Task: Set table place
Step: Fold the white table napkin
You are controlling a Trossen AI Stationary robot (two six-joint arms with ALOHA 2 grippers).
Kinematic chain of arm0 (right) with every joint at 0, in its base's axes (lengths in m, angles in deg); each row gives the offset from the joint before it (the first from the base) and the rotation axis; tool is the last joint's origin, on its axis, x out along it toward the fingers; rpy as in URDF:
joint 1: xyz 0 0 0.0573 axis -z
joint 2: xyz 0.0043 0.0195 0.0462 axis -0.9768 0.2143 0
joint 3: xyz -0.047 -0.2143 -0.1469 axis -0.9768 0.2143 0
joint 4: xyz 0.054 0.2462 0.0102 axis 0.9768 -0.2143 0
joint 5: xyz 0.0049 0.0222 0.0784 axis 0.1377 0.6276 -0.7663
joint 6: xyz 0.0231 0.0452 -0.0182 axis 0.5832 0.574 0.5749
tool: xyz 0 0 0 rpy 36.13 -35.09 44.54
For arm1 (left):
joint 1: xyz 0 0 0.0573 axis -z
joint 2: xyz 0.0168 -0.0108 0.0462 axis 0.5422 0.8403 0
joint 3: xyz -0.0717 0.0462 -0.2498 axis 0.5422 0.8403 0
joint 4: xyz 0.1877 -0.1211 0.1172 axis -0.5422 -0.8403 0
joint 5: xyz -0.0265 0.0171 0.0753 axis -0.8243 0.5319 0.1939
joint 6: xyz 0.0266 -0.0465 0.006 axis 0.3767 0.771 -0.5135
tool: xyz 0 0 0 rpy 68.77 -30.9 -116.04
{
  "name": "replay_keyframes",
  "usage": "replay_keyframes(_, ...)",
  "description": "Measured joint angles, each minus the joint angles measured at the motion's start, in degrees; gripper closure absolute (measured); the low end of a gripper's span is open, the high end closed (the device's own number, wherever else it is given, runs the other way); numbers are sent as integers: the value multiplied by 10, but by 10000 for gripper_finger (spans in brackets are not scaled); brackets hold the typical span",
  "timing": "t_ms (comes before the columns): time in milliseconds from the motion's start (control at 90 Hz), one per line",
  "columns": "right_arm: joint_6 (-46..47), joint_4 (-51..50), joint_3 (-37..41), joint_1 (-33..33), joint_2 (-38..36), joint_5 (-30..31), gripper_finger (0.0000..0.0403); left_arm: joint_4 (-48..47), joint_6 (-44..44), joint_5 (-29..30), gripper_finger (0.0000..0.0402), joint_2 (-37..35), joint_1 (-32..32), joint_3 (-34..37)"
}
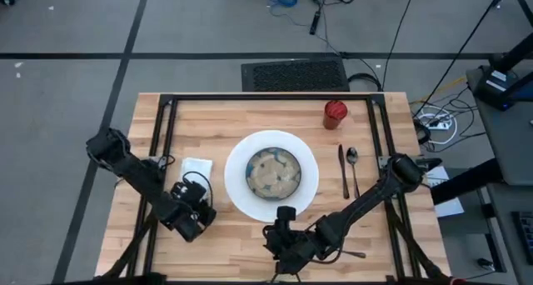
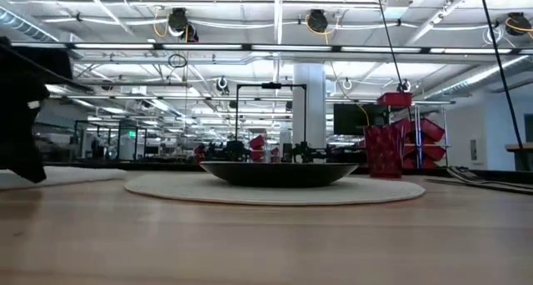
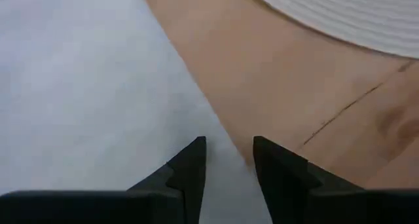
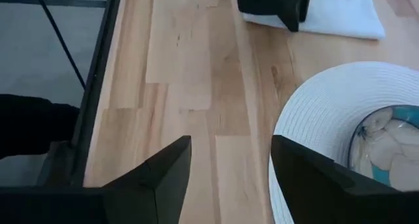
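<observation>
White placemat (image 1: 238, 189) with the bowl (image 1: 272, 172) on it sits mid-table, just ahead of the right gripper (image 1: 286, 232) and just beside the left gripper (image 1: 193, 212). The cup (image 1: 335, 113) stands well beyond the placemat; knife (image 1: 343, 172) and spoon (image 1: 353, 167) lie side by side on the far side of it from the left gripper, and the napkin (image 1: 196, 168) lies under that gripper's tips. So most of the setting looks done. What may be the fork (image 1: 354, 254) lies near the right arm, apparently unplaced. Left fingers (image 3: 190, 165) stand slightly parted over the napkin edge, holding nothing; the right gripper is wide open and empty. Pale planks form the table (image 1: 208, 118), under a black frame (image 1: 266, 96). Behind is a large open hall with ceiling lights.
</observation>
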Motion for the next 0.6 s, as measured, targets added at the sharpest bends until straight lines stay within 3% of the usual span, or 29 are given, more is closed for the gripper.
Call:
replay_keyframes(200,-2,6,0,2,0,-1,204,-31,20,45,288,-36,-2,-5)
replay_keyframes(389,-6,7,0,7,0,-1,204,-161,145,1,288,-69,-48,10)
replay_keyframes(600,-30,29,0,11,0,-1,204,-47,128,-19,288,-73,-129,97)
